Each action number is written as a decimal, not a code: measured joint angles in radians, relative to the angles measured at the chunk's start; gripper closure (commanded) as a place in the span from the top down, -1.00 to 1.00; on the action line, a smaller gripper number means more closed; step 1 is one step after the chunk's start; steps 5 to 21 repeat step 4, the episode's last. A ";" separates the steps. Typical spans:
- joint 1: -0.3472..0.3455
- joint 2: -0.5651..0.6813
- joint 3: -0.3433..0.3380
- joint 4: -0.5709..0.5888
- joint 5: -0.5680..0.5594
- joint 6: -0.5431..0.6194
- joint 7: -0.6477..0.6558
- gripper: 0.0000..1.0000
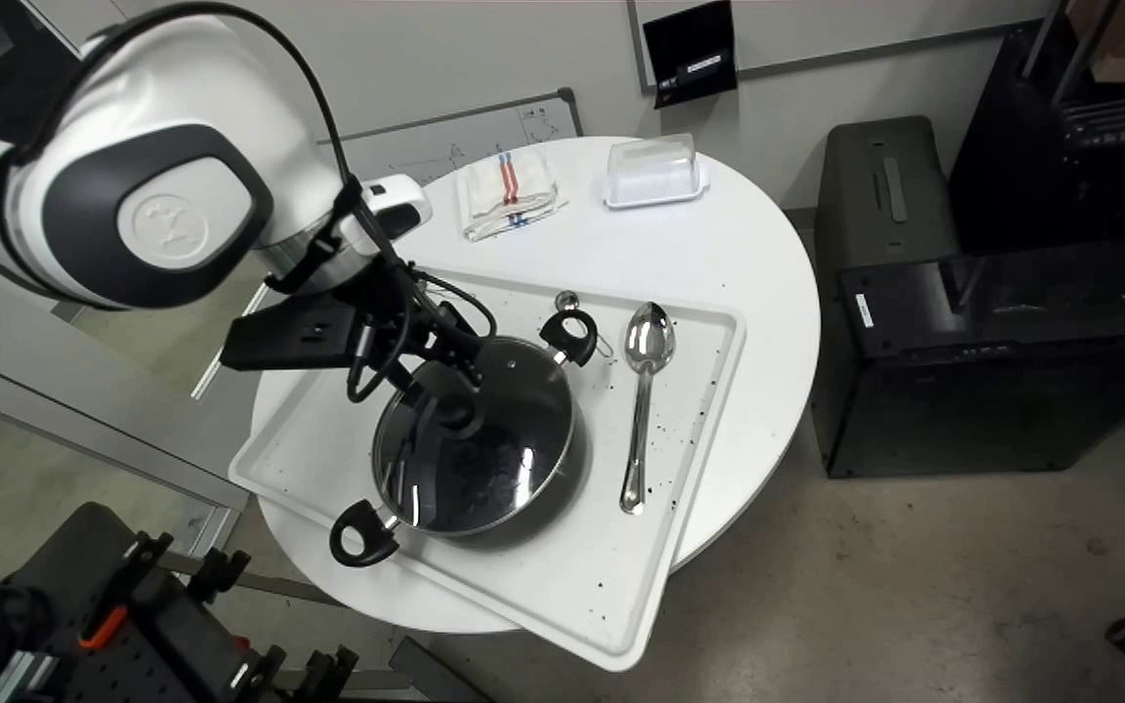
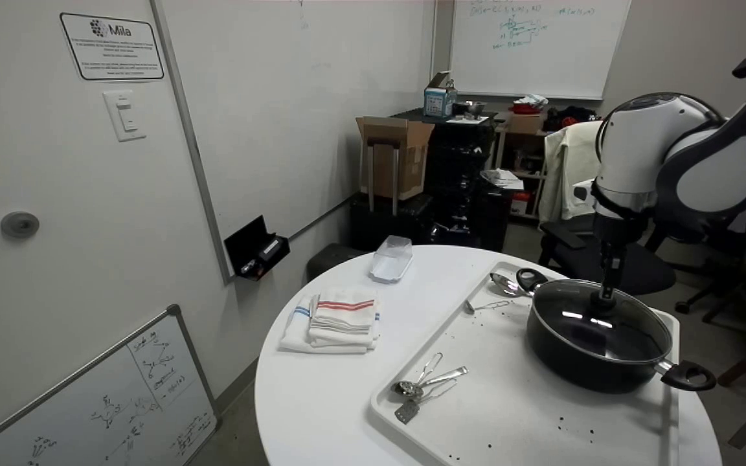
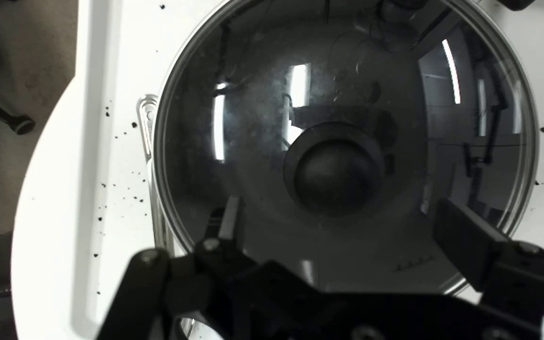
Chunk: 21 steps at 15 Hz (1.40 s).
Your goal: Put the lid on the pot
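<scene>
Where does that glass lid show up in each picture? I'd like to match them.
In an exterior view: the glass lid is a little left of and below the centre.
In an exterior view: the glass lid is toward the right, below mid-height.
In the wrist view: the glass lid fills much of the middle, cut off at the top.
Shared landmark: the white tray under the pot.

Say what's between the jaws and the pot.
The glass lid, lying on the pot, dark knob up toward the jaws. Both exterior views show it; wrist view shows the jaws open.
</scene>
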 measured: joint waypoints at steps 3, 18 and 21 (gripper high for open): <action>0.000 -0.050 0.015 -0.028 0.000 -0.017 -0.002 1.00; 0.002 -0.063 0.020 -0.036 0.000 -0.023 -0.002 1.00; 0.002 -0.063 0.020 -0.036 0.000 -0.023 -0.002 1.00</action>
